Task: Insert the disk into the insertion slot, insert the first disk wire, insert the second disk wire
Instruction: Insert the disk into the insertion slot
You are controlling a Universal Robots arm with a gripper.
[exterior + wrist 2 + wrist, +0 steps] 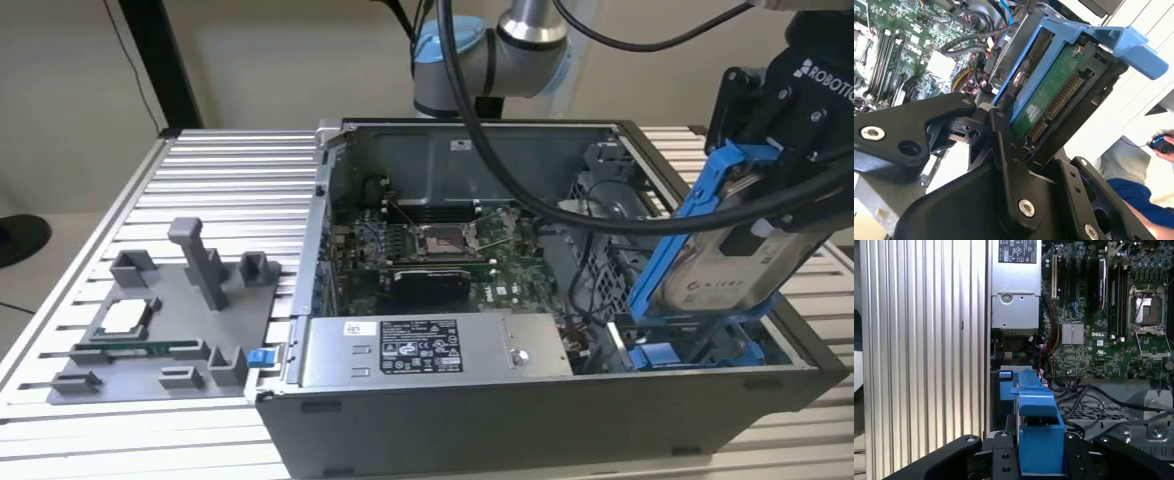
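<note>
My gripper [763, 195] is shut on the disk [727, 268], a silver-grey drive with a white label clipped in a bright blue frame [697, 205]. I hold it tilted steeply, its lower end just over the insertion slot [687, 350], whose blue rails sit in the case's front corner at the exterior view's right. In the second wrist view the disk's green circuit board [1054, 100] and connector edge show between my black fingers [1004, 140]. The first wrist view has the blue frame [1039, 432] between the gripper [1039, 462] jaws. Loose black and red wires [1051, 352] lie inside the case beside the slot.
The open case holds a motherboard [441, 245] and a grey power-supply box [427, 350] along its front. Thick black robot cables [561, 205] hang across the case. A grey fixture with parts [160, 330] sits at the exterior view's left. A person's hand on a mouse [1161, 143] shows beyond the table.
</note>
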